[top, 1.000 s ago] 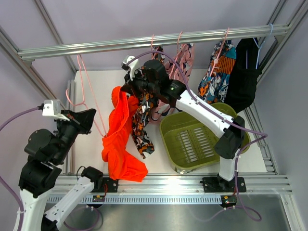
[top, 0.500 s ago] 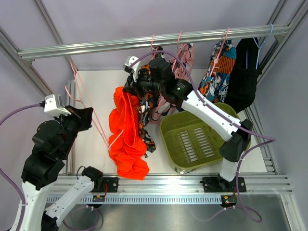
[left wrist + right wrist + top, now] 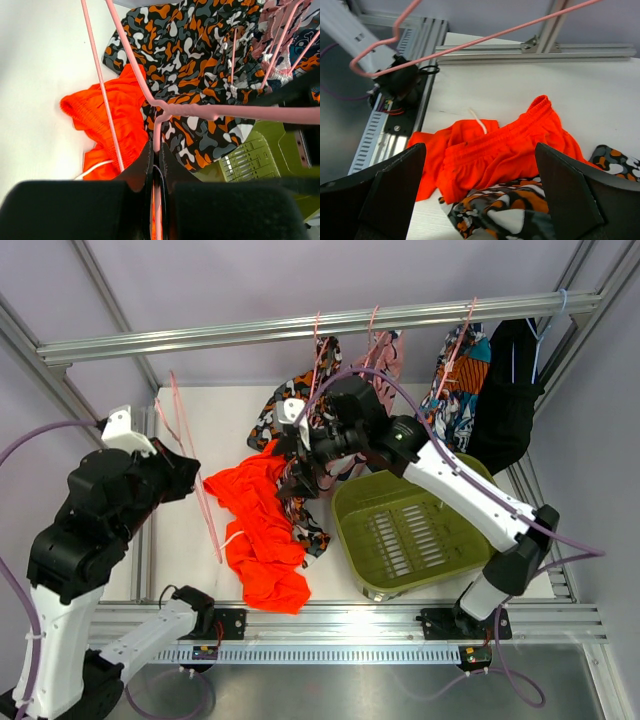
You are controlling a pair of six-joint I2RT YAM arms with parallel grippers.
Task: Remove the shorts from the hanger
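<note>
shorts are lying free on the table; left gripper is pinching the bare hanger, right gripper is hovering spread, empty. only parking the hanger seems left.

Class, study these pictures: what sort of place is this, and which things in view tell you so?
Likely a robot test cell in a lab: an aluminium rail carrying hung garments, left arm and right arm bolted at a white table, plain enclosing walls.
</note>
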